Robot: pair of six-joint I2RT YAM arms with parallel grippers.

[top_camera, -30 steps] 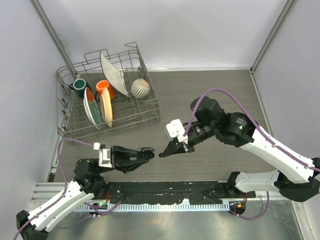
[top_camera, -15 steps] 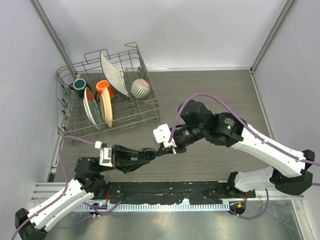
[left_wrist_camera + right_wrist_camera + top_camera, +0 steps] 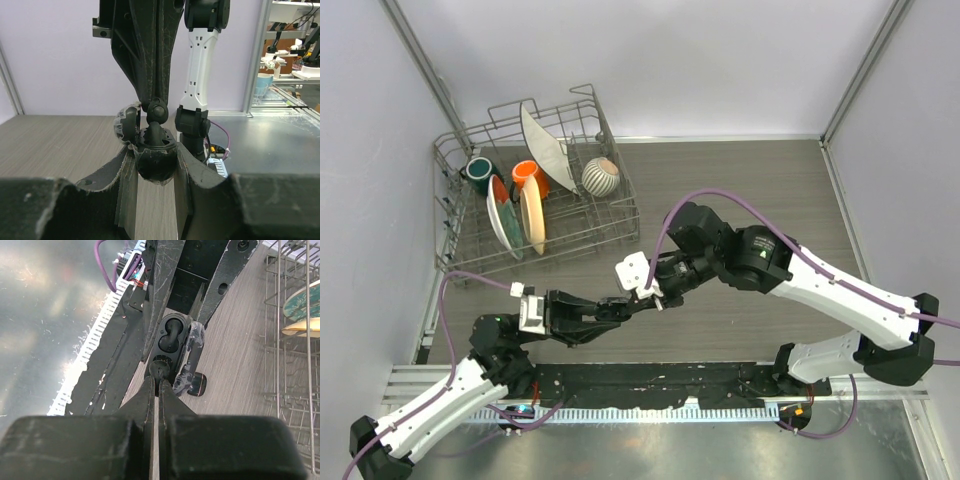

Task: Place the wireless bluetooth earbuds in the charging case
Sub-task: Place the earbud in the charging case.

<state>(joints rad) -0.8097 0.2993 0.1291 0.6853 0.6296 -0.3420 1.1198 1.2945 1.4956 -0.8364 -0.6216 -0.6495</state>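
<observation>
My left gripper [image 3: 613, 308] is shut on the open black charging case [image 3: 156, 162], which it holds above the table with the lid [image 3: 125, 125] swung to the left. My right gripper [image 3: 646, 297] is shut on a tiny glossy black earbud [image 3: 160, 370] and holds it at the near end of the case's open top [image 3: 171, 337]. In the left wrist view the earbud [image 3: 158, 112] sits right over the case mouth, under the right fingers [image 3: 150, 60]. I cannot tell how deep it sits. In the right wrist view the dark hollows further along the case look empty.
A small rounded black shape shows beside the held case in the right wrist view; I cannot tell what it is. A wire dish rack [image 3: 535, 200] with plates, cups and a bowl stands at the back left. The metal rail [image 3: 650, 385] runs along the near edge.
My right arm has swung left and down with the earbud, from clear of the left gripper to touching the held case. My left arm has barely moved.
</observation>
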